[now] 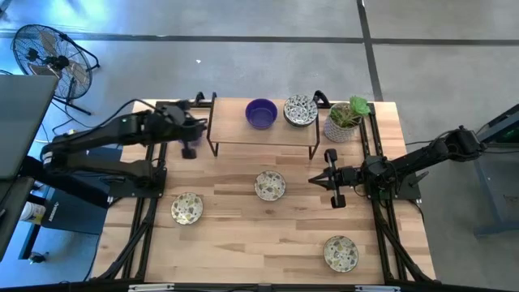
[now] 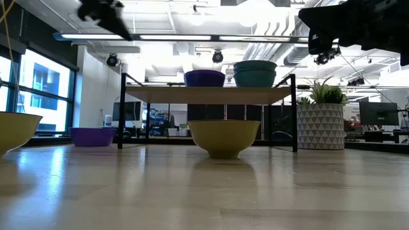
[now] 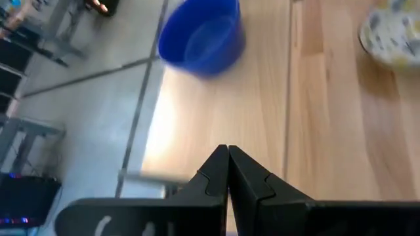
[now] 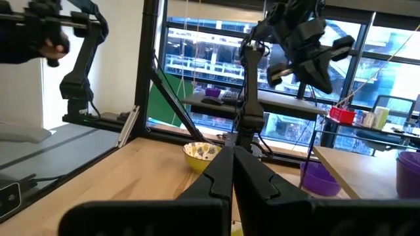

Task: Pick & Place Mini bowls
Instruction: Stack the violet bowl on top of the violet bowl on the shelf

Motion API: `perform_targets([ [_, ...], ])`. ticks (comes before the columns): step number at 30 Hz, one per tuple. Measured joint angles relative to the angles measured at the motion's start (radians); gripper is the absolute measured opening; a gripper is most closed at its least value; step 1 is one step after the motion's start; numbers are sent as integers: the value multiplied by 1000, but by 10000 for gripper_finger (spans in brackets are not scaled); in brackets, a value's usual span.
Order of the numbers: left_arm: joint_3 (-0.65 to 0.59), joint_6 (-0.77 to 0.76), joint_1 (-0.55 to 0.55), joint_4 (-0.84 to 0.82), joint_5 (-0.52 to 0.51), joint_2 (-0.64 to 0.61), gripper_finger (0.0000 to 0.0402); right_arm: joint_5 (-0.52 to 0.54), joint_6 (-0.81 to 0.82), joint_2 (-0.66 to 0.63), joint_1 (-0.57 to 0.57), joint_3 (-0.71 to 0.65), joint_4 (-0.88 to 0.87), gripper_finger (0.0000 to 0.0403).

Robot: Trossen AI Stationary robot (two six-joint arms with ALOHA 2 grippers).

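Both empty: left claw [image 3: 228, 172] is pinched closed above the table [image 1: 243, 243]; right claw [image 4: 232, 172] likewise.

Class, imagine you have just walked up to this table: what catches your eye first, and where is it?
A low shelf at the table's far edge carries a purple mini bowl and a stack of patterned bowls, beside a potted plant. Three more patterned mini bowls lie on the wood: left, centre, near right. The left gripper and right gripper are both shut, holding nothing.
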Motion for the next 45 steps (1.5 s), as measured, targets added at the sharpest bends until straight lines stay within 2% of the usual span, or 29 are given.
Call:
perform_targets([
  [5,0,-46,3,-225,-6,-55,0,0,0,0,0,0,-2,0],
  [11,-4,3,132,-386,6,-46,0,0,-9,0,-1,0,1,0],
  [13,-33,59,200,-368,39,-45,0,0,-24,0,-1,0,8,0],
  [21,-267,294,484,-147,327,-39,0,-1,-35,0,-1,0,31,0],
  [24,-259,335,564,-150,399,1,1,-1,-35,0,-1,0,31,0],
  [30,-252,392,618,-167,411,52,26,0,-47,0,-1,0,31,0],
  [40,-252,444,615,-116,321,219,138,14,-53,0,-1,0,30,0],
  [45,-252,467,615,-90,352,283,150,14,-53,0,-1,0,30,0],
])
